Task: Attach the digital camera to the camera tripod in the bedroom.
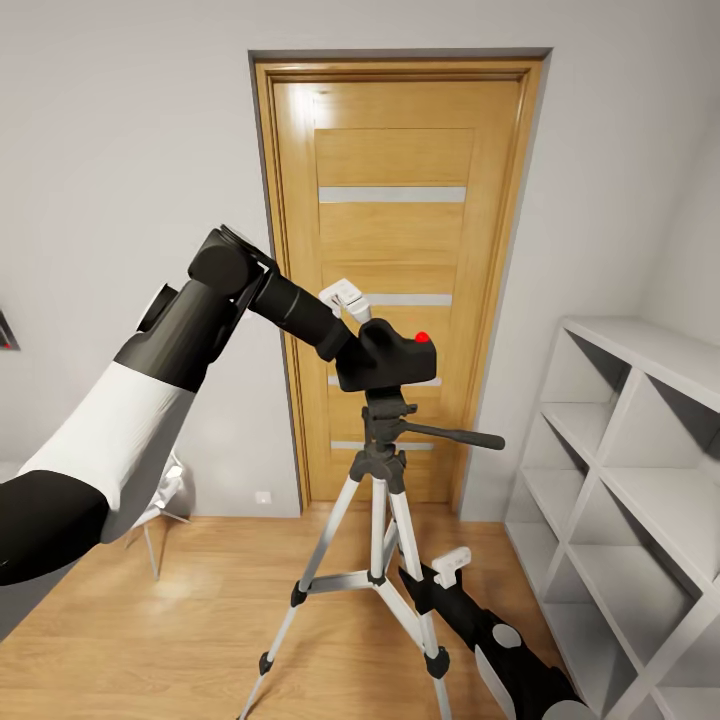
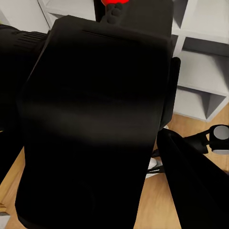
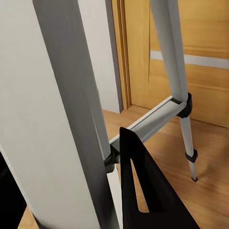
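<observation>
Your left pincer point(image 1: 352, 335) is clamped on the camera point(image 1: 385, 362), which rests on the tripod point(image 1: 378, 470) head before the door point(image 1: 395, 270). Seating looks near complete; release remains. Right pincer point(image 1: 432, 582), at 5 o'clock beside a leg: state cannot be told.
</observation>
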Controlling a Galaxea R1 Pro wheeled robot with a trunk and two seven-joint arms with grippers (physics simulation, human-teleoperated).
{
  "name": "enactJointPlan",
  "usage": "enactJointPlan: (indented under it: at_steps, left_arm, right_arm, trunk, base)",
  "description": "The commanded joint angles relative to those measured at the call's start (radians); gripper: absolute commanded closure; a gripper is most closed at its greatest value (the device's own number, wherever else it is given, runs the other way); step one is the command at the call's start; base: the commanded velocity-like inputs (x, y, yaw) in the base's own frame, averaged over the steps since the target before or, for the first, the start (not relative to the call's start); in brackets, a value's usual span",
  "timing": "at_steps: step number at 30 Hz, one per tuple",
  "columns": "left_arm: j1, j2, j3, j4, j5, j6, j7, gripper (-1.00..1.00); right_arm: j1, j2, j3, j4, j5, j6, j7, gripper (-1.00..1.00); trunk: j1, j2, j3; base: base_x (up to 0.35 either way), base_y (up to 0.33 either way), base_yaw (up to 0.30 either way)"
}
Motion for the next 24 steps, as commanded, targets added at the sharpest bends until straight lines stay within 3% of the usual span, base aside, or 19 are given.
enactJointPlan:
  at_steps: [1, 24]
  left_arm:
    - [-0.001, 0.001, -0.001, -0.001, -0.011, 0.01, -0.01, 1.0]
    - [-0.001, -0.001, 0.002, 0.001, -0.011, 0.01, -0.01, 1.0]
  right_arm:
    - [-0.001, 0.0, 0.0, 0.0, 0.002, -0.004, -0.001, 1.0]
    - [-0.001, 0.0, 0.001, 0.0, 0.003, -0.005, -0.001, 1.0]
  trunk:
    - [0.001, -0.002, -0.002]
    - [0.001, -0.002, -0.002]
  base:
    - [0.0, 0.0, 0.0]
    - [0.0, 0.0, 0.0]
